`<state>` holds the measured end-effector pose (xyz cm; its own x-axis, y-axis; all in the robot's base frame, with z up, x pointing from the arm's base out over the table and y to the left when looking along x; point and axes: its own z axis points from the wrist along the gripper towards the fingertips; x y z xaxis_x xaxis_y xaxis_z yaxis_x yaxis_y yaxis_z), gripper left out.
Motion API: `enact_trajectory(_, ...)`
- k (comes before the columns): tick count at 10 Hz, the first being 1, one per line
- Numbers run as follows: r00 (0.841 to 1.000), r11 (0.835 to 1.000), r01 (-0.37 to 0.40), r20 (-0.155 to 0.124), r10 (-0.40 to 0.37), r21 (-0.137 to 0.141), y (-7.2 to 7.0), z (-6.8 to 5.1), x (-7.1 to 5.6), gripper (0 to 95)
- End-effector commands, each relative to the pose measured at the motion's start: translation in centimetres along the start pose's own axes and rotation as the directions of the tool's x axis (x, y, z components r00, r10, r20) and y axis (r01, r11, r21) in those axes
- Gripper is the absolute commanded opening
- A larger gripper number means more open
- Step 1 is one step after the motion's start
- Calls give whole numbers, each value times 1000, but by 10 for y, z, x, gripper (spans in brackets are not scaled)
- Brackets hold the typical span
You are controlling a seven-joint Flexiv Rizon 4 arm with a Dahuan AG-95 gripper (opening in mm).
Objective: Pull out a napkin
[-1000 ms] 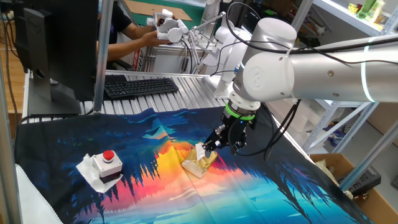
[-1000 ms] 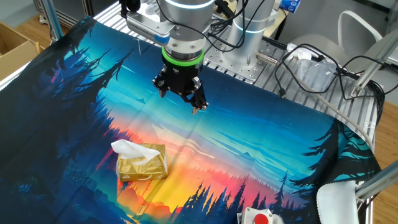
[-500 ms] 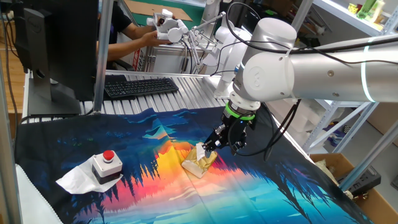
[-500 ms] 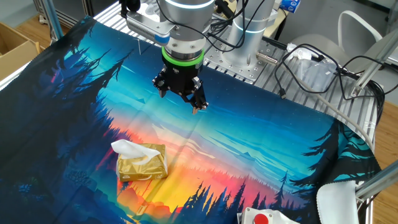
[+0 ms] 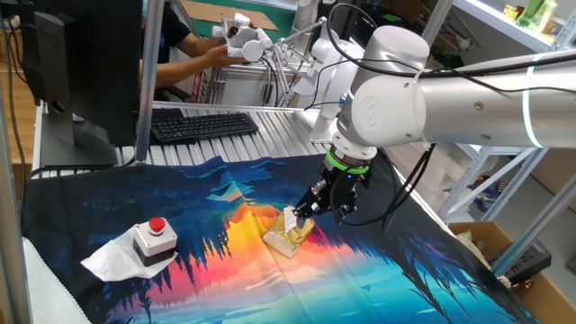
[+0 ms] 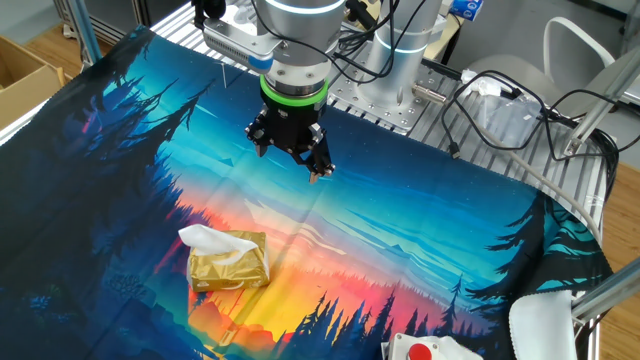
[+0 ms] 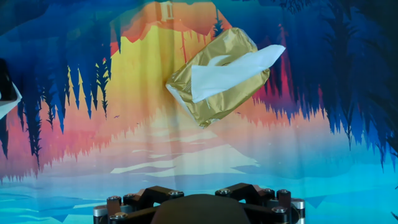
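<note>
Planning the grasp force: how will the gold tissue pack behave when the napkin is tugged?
The gold tissue pack looks like a soft, crinkled foil pouch, so probably light and likely to slide or lift with the pull. The napkin sticking out looks thin and floppy; it may tear if pinched hard.

Table under a forest-sunset cloth [image 6: 420,230]; on it a gold napkin pack [image 6: 229,262], red button box [image 5: 154,238] atop loose white napkin [image 5: 108,262].

Worktop [image 6: 420,230] around tissue pack [image 6: 229,260] lies bare on all sides; red button box [image 5: 155,238] stands well apart.
</note>
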<state>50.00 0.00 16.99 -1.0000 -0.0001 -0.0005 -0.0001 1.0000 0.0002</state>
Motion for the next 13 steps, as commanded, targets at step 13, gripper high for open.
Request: enact_trajectory(13, 994, 992, 112, 8, -113, 51, 0, 0, 0, 0)
